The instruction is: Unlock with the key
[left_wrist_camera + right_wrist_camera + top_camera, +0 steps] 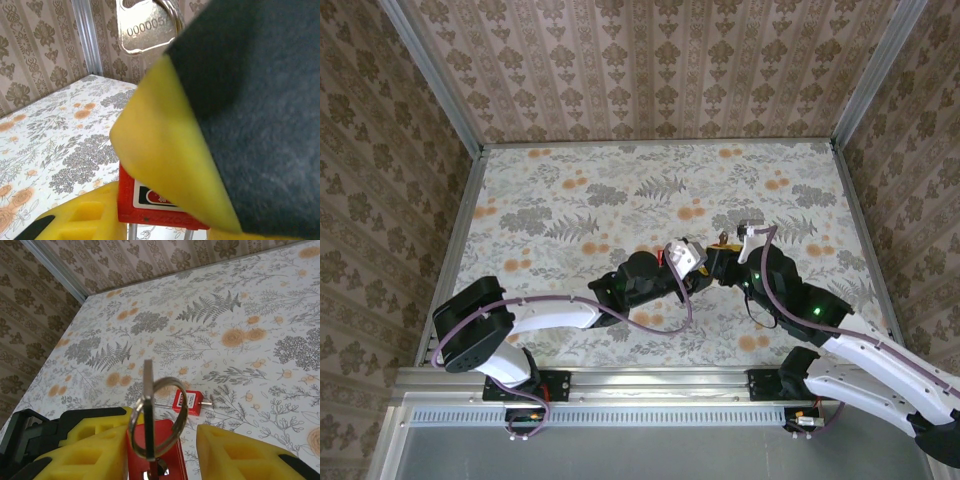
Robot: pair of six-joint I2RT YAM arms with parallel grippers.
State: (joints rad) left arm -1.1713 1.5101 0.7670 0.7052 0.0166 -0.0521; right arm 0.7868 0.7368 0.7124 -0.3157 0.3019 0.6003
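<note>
In the top view we see the two arms meet over the right middle of the flowered table (570, 190). The left gripper (695, 268) and the right gripper (718, 264) stand tip to tip, very near each other, and what is between them is too small to tell in this view. In the left wrist view the yellow fingers (170, 150) of the left gripper are closed on a red padlock (152, 200), one finger to the left of it and one to the right; the big finger very close to the camera is the right gripper's. The silver head of the key (145, 27), with a stamped number, shows at the top edge. In the right wrist view the key stands upright and edge-on with its ring (176, 426), its blade going down into the padlock at the bottom edge. The right gripper's fingers stand apart on both sides and do not touch the key, so this pincer is open. Farther on the table lies a small red object (187, 402) with a metal pin.
</note>
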